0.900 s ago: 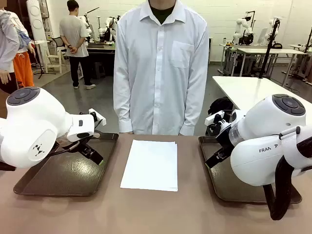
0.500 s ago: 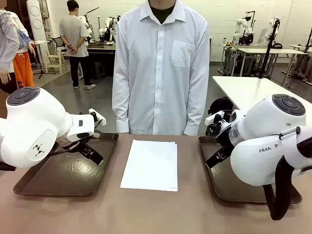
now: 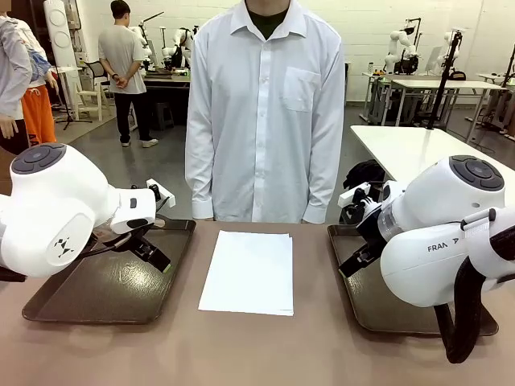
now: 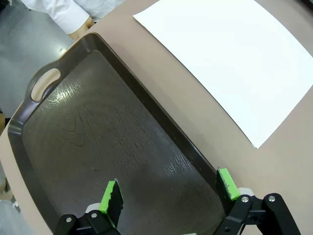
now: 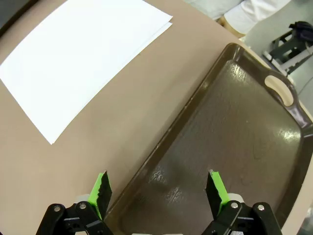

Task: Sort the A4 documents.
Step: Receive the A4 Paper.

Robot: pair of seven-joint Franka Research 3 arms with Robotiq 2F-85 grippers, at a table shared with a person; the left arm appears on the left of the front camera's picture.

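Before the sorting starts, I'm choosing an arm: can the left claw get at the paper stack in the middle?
Probably yes. The left claw hangs open over the left tray, and the A4 documents lie flat on the table just beside that tray, with nothing standing between them.

Front camera faces the person (image 3: 265,121); wrist cameras share the A4 documents (image 3: 248,273).

place: lab (open hall) | seen: white workbenches (image 3: 402,149), bare grey floor (image 3: 161,165), white wall (image 3: 370,24)
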